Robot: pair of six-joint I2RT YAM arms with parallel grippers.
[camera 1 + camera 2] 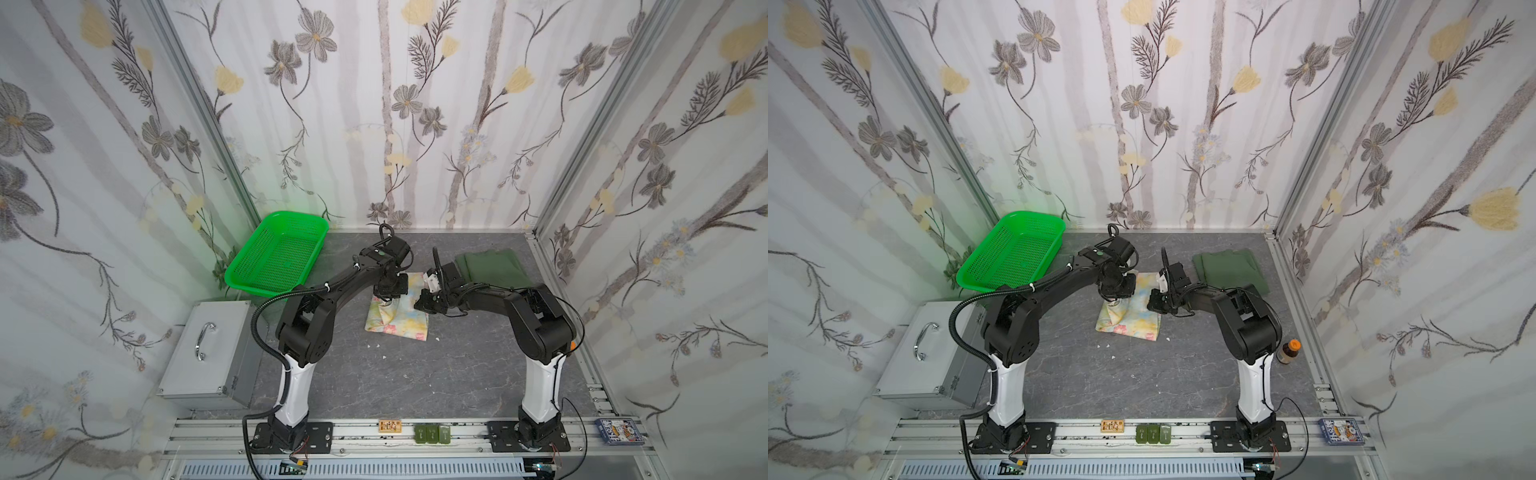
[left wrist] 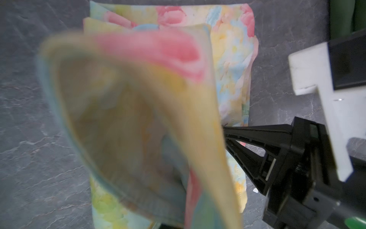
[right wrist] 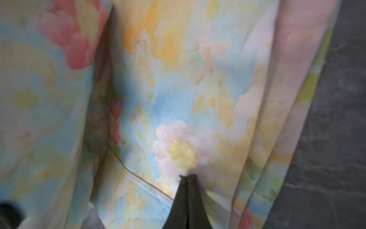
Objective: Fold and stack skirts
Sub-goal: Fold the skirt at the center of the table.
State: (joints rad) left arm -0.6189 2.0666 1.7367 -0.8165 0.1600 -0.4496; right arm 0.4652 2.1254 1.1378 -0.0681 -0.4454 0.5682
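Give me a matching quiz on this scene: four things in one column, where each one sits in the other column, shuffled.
Things:
1 floral skirt
2 olive skirt
3 green basket
4 metal case

Places:
A back right, folded
B left side, handle on top
C middle, partly lifted
D back left corner

Pairs: 1-C, 2-A, 3-D, 4-B

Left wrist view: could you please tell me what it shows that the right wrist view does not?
Only the left wrist view shows a corner of the green skirt. Only the right wrist view shows a pale flower with a yellow centre. Both show the floral skirt, the right gripper shut on it, and the grey table.
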